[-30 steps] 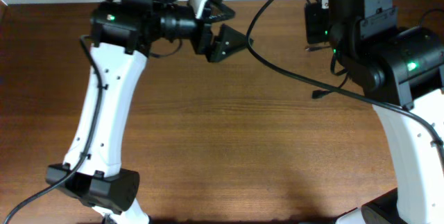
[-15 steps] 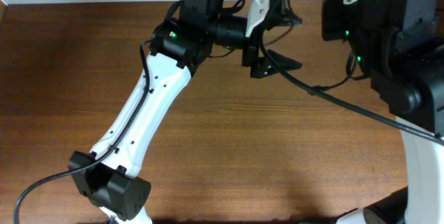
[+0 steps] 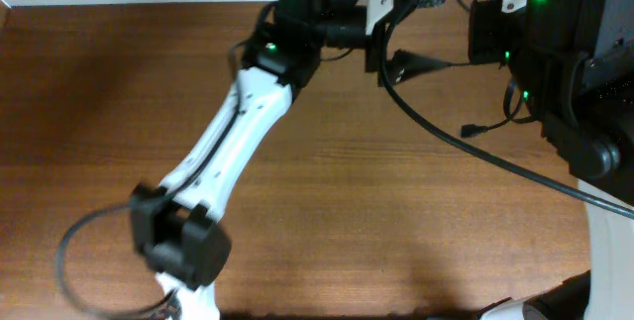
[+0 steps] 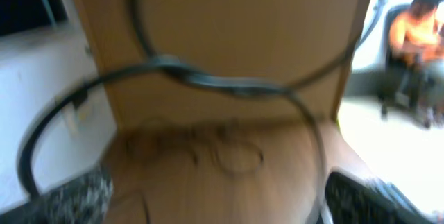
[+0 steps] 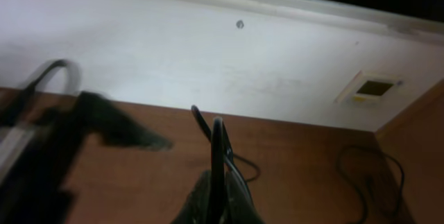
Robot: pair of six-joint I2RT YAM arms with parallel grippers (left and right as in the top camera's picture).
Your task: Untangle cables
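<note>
My right gripper (image 5: 217, 182) is shut on a thin black cable (image 5: 216, 137) that stands up in a narrow loop from between the jaws. In the overhead view a small plug (image 3: 471, 130) on a thin cord hangs beside the right arm; the right gripper itself is hidden there. My left gripper (image 3: 414, 33) is open at the back of the table, close to the right arm, with nothing between its fingers (image 4: 73, 196). In the blurred left wrist view, faint thin cables (image 4: 229, 151) lie on the wood below.
A thicker black arm cable (image 3: 515, 166) slants from the left gripper across to the right edge. The brown table (image 3: 347, 211) ends at a white wall (image 5: 208, 57) at the back. More thin cord (image 5: 368, 175) lies at the right. A person (image 4: 416, 30) sits far off.
The left arm has swung right and toward the back edge, bringing its open gripper close to the right arm. The right arm has shifted right and fills slightly less of the overhead view.
</note>
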